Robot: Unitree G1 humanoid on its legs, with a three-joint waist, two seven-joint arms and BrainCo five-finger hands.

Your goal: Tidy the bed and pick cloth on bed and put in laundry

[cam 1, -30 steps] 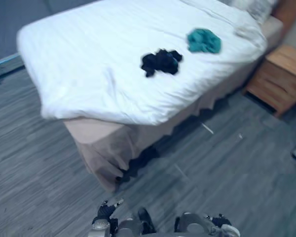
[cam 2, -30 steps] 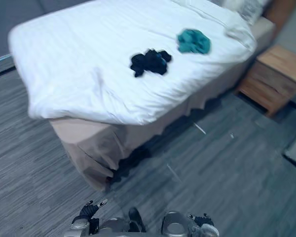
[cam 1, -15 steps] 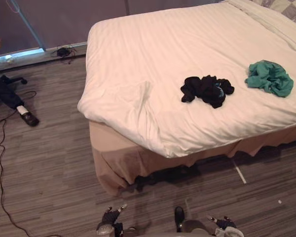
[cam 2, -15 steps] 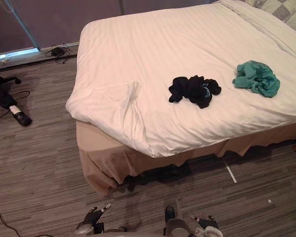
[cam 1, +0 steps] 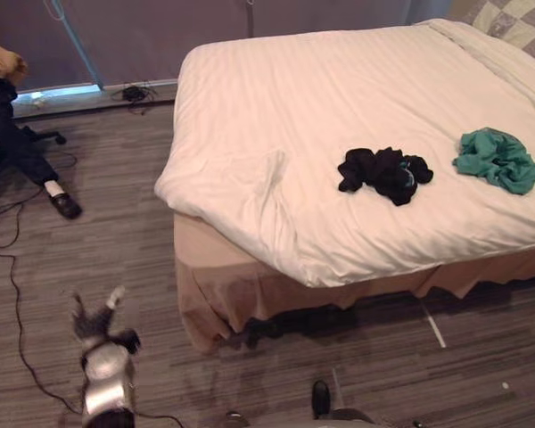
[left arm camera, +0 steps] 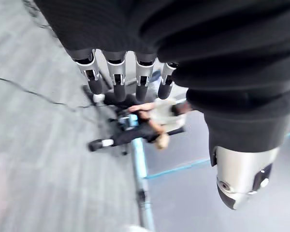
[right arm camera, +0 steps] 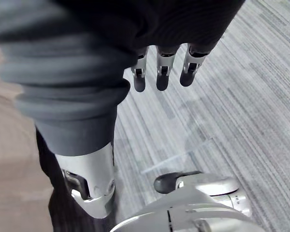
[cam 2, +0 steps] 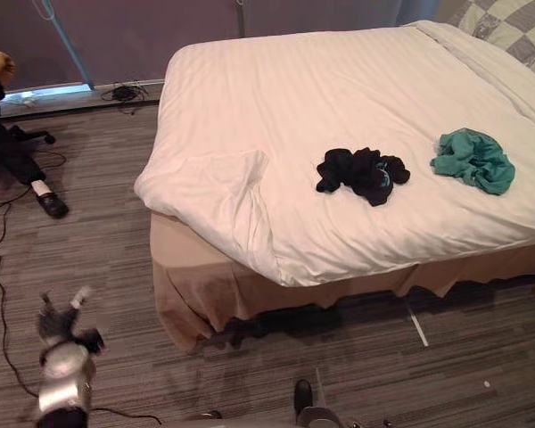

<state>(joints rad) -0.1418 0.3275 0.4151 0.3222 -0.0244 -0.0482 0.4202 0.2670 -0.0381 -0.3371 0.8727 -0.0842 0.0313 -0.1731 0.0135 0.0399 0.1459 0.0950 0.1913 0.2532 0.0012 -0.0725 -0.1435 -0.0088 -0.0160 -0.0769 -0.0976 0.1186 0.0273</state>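
Observation:
A crumpled black cloth [cam 1: 385,173] lies in the middle of the bed's white duvet [cam 1: 321,98]. A teal cloth [cam 1: 497,159] lies to its right, apart from it. The duvet's near left corner [cam 1: 269,178] is folded over and rumpled. My left hand [cam 1: 96,323] hangs over the floor at the lower left, well short of the bed; in the left wrist view its fingers [left arm camera: 118,79] are straight and hold nothing. My right hand's fingers [right arm camera: 159,72] point straight down at the floor, also with nothing in them.
A beige bed skirt [cam 1: 223,285] hangs to the striped carpet floor [cam 1: 481,357]. A person [cam 1: 9,125] sits at the far left, one shoe [cam 1: 67,206] stretched out. Cables [cam 1: 132,92] lie by the back wall. A checked pillow [cam 1: 515,18] is at the bed's head.
The camera has shifted slightly. My left arm has swung up and out to the left from the bottom edge. The cloths have not moved on the bed.

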